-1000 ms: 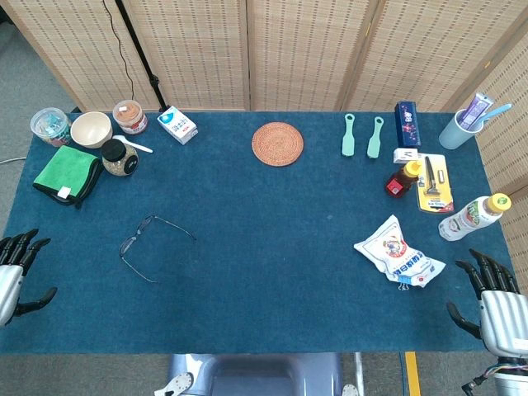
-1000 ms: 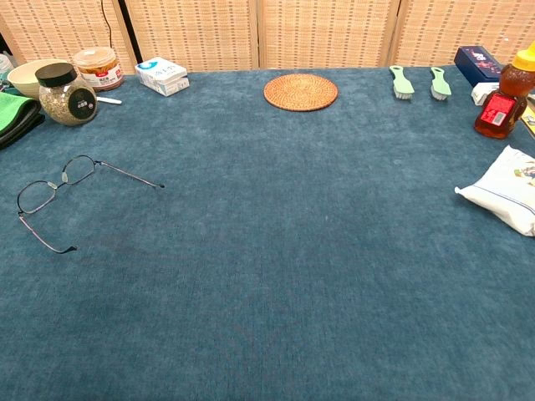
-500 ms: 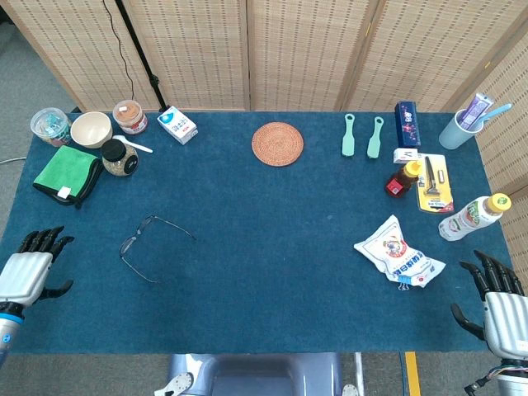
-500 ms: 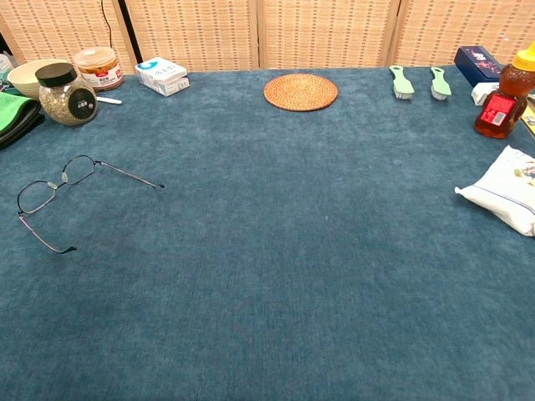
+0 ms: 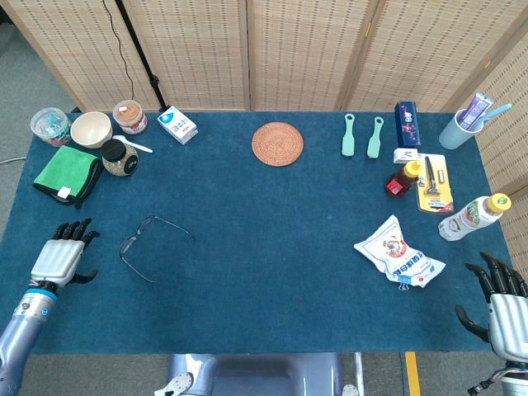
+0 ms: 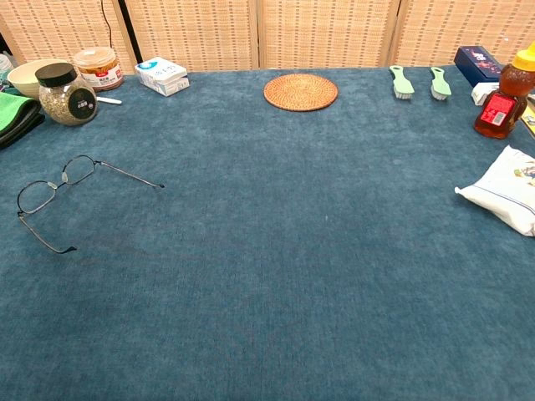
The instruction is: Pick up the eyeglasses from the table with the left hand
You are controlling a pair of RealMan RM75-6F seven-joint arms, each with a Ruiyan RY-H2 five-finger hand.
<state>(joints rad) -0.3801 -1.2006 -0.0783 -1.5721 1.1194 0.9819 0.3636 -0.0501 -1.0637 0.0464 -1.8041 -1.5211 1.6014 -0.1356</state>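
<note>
The left hand (image 5: 59, 259), fingers apart and holding nothing, should reach gently for the thin eyeglasses (image 5: 140, 242) near the table's (image 5: 264, 272) left edge.

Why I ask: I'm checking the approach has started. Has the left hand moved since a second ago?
Yes. In the head view the left hand has come inward over the table edge, closer to the eyeglasses, not touching them.

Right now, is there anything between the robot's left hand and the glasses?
No. In the head view, only bare blue table cloth lies between the left hand and the glasses. The hand is open and not touching them.
</note>
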